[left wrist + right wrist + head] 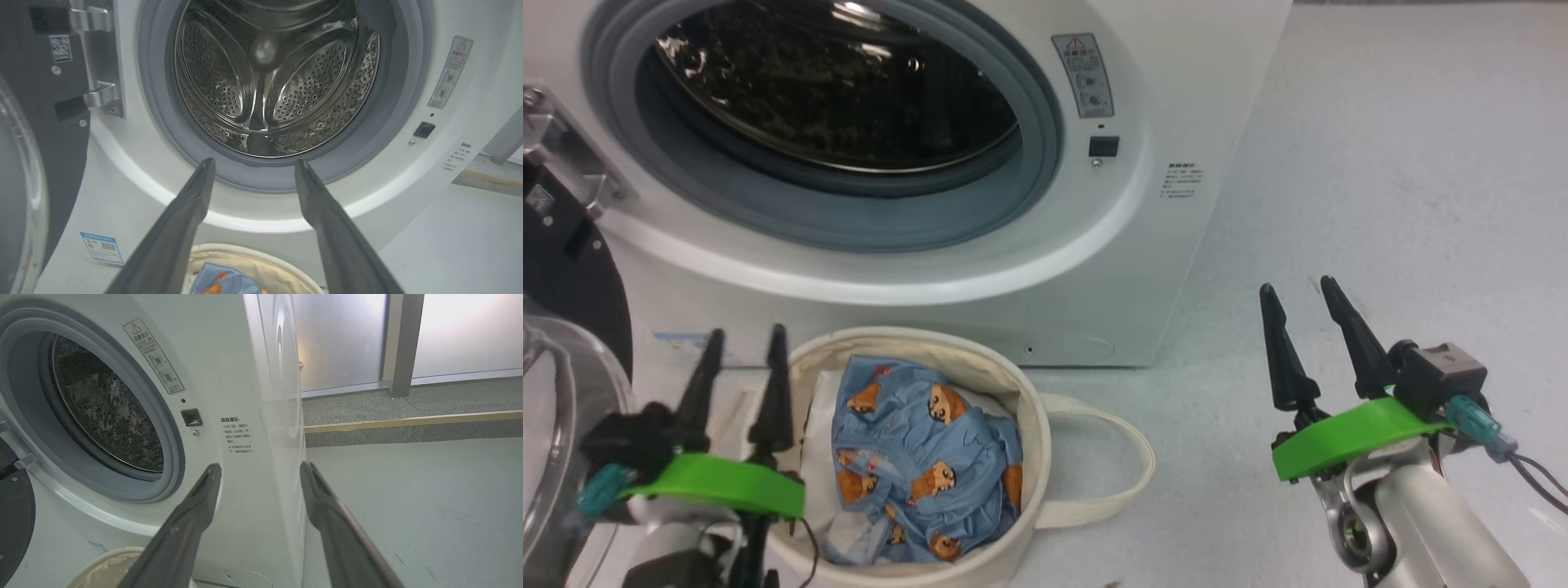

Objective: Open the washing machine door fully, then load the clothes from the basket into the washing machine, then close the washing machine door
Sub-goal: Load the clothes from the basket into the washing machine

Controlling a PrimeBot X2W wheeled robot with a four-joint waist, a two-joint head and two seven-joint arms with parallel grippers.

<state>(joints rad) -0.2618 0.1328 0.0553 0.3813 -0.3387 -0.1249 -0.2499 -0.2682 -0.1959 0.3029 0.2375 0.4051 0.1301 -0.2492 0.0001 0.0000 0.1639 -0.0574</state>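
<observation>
The left end effector (746,335) has its two fingers spread wide and holds nothing. It hangs at the left edge of the basket (1036,457), fingers pointing toward the washing machine (1176,122). The right end effector (1298,286) is equally spread and empty, well off to the right over bare floor (1380,204).

The clothes (923,457), a bunched blue garment with bear faces, lie inside the basket on top of a white cloth. The basket stands on the floor just in front of the machine, below its opening. The door (572,278) is swung out to the left and the steel drum (265,81) looks empty. Only an edge of the door shows, so whether it is fully open is hard to tell.

The opening step seems done and loading is the step in hand, with no garment lifted yet. The next move calls for the left end effector to shift right and dip into the basket. It must close on the blue fabric alone, then lift it clear of the rim and carry it up through the grey seal into the drum.
</observation>
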